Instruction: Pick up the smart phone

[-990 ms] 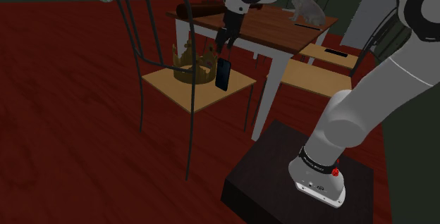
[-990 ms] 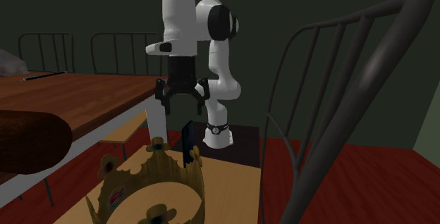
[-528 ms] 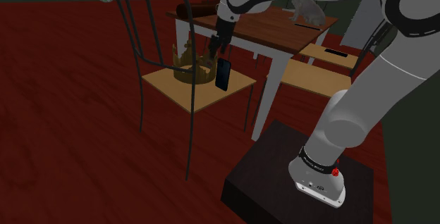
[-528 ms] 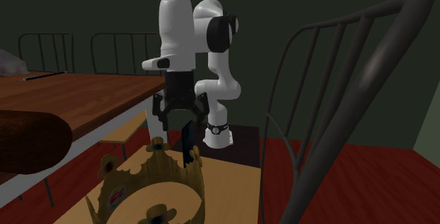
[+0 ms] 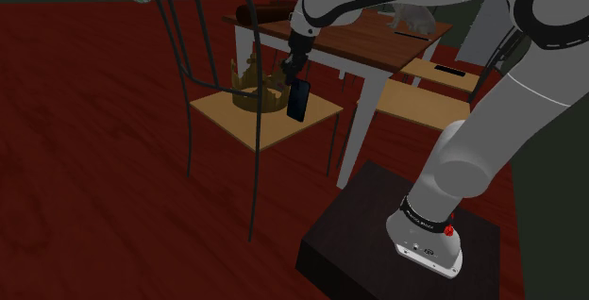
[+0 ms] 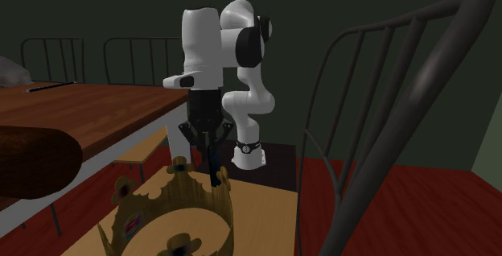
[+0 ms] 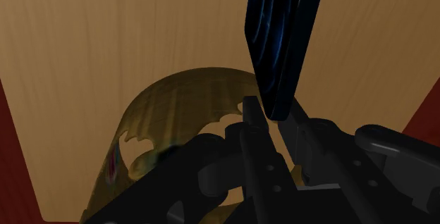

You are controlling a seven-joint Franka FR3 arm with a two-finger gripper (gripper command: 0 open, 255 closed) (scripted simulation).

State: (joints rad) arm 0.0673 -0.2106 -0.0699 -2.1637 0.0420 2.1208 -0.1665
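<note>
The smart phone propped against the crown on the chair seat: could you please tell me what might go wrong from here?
1. The gripper clasps the smart phone only near its upper end, so it may pivot or slip out during the lift.
2. The phone leans on the crown; pulling it away could drag or shift the crown.
3. If dropped, it may slide off the chair seat to the floor.

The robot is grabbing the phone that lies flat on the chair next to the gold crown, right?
Not flat. The phone stands up on its end on the chair, next to the gold crown, and the gripper clasps its top. The shoulder view shows this.
</note>
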